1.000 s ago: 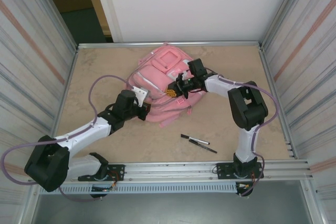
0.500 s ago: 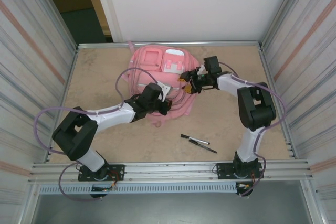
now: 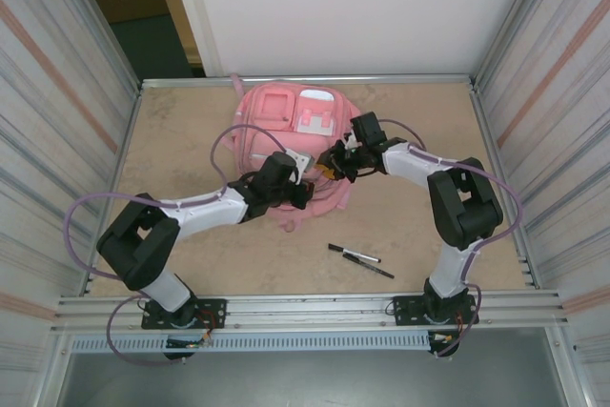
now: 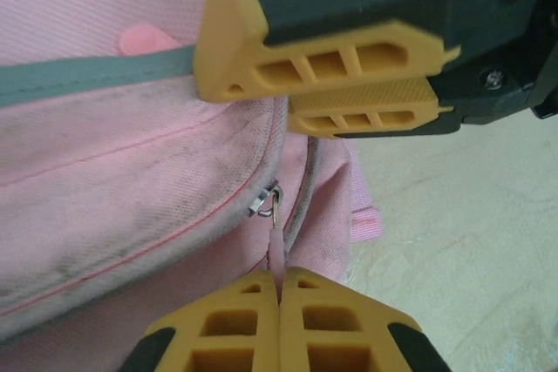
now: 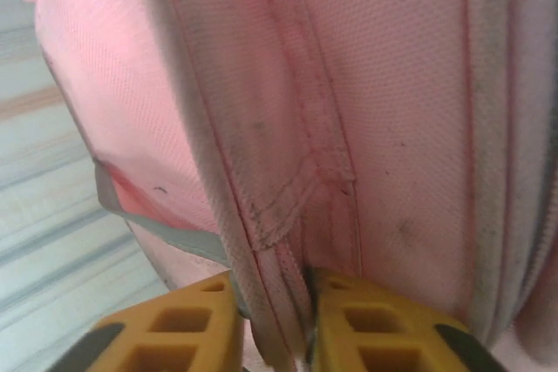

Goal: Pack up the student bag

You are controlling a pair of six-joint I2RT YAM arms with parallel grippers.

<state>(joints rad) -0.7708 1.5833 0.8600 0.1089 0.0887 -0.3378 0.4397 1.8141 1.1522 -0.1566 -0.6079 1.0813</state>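
The pink student bag [image 3: 286,126] lies at the back middle of the table, its front pockets facing up. My left gripper [image 3: 301,188] is at the bag's near right edge. In the left wrist view this gripper [image 4: 279,289] is shut on a pink zipper pull [image 4: 276,250] that hangs from a metal slider [image 4: 264,200]. My right gripper [image 3: 335,161] meets the bag from the right, just beyond the left one. Up close, the right gripper [image 5: 275,302] is closing on a stitched seam fold [image 5: 288,215] of the student bag [image 5: 401,111]. Its yellow fingers [image 4: 323,50] also show in the left wrist view.
A black pen and a white pen with a black cap lie side by side on the table in front of the right arm's base. Metal walls close in the table at left and right, with a rail [image 3: 315,307] along the near edge.
The bag has turned and now lies straighter. My left arm swung right to the bag's near edge. My right gripper opened, moved slightly left, and is closing again on the bag's seam.
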